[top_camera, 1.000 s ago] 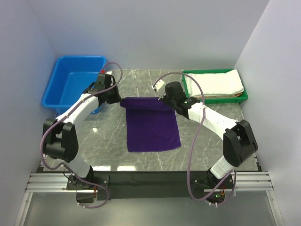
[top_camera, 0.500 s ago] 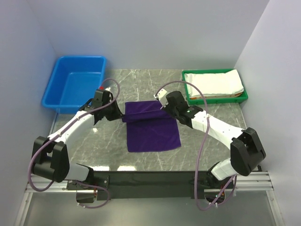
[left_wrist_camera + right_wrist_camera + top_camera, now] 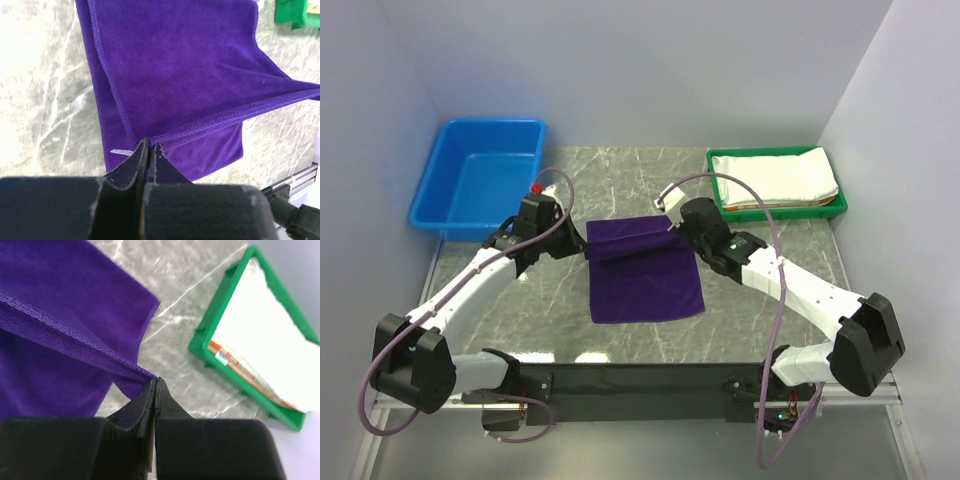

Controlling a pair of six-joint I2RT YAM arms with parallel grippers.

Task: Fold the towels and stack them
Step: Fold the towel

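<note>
You will see both arms stretched forward and inward. The left hand (image 3: 582,247) and right hand (image 3: 672,229) each pinch a corner of the purple towel (image 3: 645,285) (raised edge at 12 o'clock), which lies mid-tabletop (image 3: 750,300).

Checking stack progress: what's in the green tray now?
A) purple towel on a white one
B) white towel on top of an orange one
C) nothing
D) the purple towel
B: the green tray holds a folded white towel with the orange towel edge showing under it; the purple towel lies on the table.
</note>
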